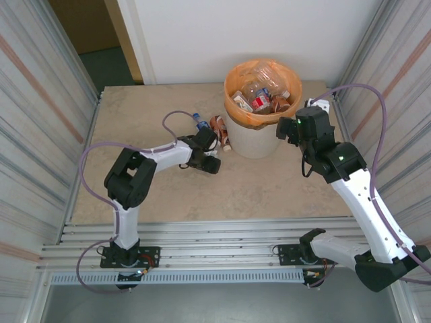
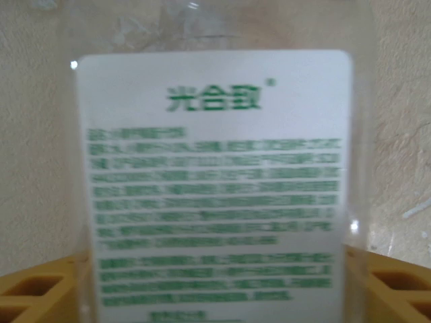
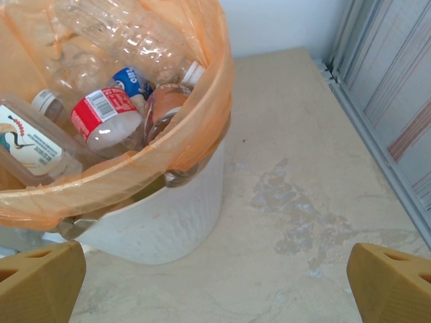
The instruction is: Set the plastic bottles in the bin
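Bench (image 1: 269, 192) is shut in by ribbed metal panels (image 1: 40, 101) on both sides, with bare surface in front of the bin (image 1: 252, 142). The bin stands near the far edge with several bottles (image 3: 108, 118) inside. Right fingers (image 3: 40, 282) stand wide apart beside it, holding nothing. Left fingers (image 2: 40, 293) flank a clear bottle (image 2: 215, 168) with a white label, left of the bin. Whether they grip it cannot be confirmed.

Overhead and right wrist views share the bin (image 1: 252, 142).
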